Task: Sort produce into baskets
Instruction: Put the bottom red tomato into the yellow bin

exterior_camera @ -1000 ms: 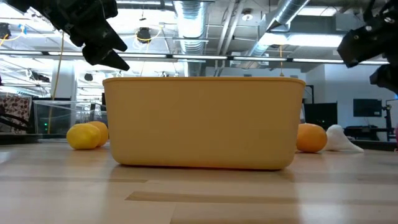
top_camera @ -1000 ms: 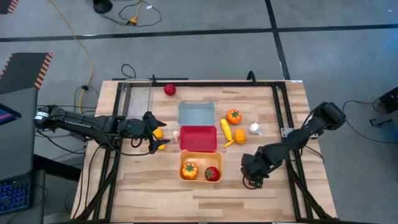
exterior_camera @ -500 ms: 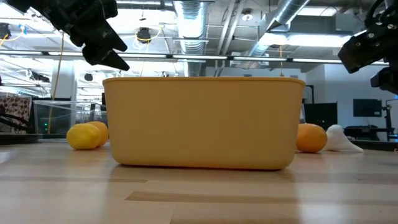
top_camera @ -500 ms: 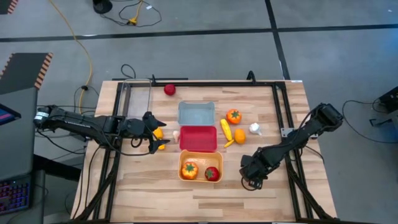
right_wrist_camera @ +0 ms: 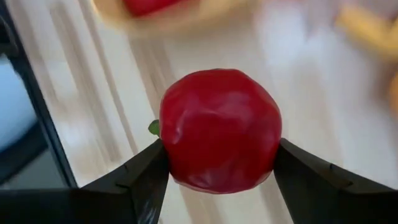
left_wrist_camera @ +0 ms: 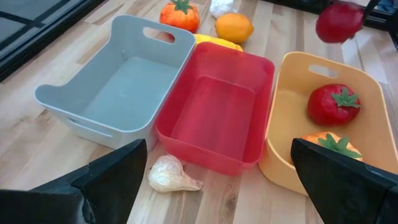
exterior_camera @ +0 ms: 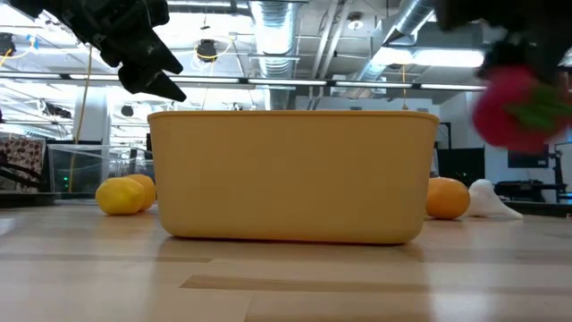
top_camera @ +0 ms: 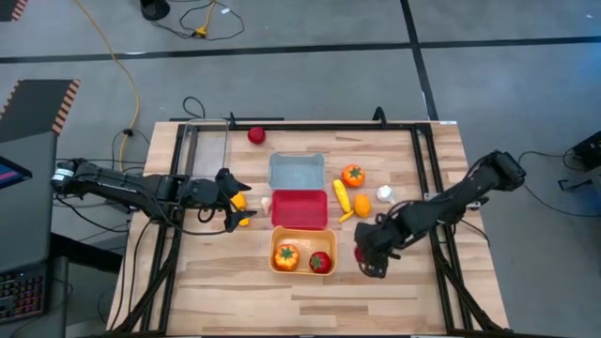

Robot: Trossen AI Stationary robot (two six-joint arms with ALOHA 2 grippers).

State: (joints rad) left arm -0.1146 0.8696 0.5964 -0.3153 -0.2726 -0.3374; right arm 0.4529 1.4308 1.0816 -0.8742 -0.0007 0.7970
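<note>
My right gripper (top_camera: 362, 254) is shut on a red tomato (right_wrist_camera: 217, 130), clear of the table just right of the orange tub (top_camera: 302, 235). The tomato also shows blurred in the low view (exterior_camera: 514, 107) and in the left wrist view (left_wrist_camera: 339, 22). The orange tub holds a red tomato (top_camera: 320, 262) and an orange green-stemmed piece (top_camera: 286, 255). The red tub (top_camera: 299, 208) and blue-grey tub (top_camera: 296, 171) hold nothing. My left gripper (top_camera: 240, 211) is open above two lemons (top_camera: 242, 201) left of the red tub. My right gripper pinches the red tomato between its two fingers (right_wrist_camera: 140, 180), one on each of two opposite sides (right_wrist_camera: 171, 152). The tomato is lifted clear of the table. A bit of its green stem leaf (right_wrist_camera: 153, 127) shows at one side.
A clear tray (top_camera: 208, 150) lies at the far left, a red tomato (top_camera: 255, 135) near the far edge. Right of the tubs lie an orange green-stemmed piece (top_camera: 352, 175), a long yellow piece (top_camera: 342, 194), an orange (top_camera: 362, 205) and a garlic bulb (top_camera: 385, 194). Another garlic bulb (left_wrist_camera: 169, 175) lies beside the red tub.
My right gripper has gone toward the table's left edge, toward the orange tub. The red tomato now shows in the low view, blurred, where only the dark gripper showed before.
</note>
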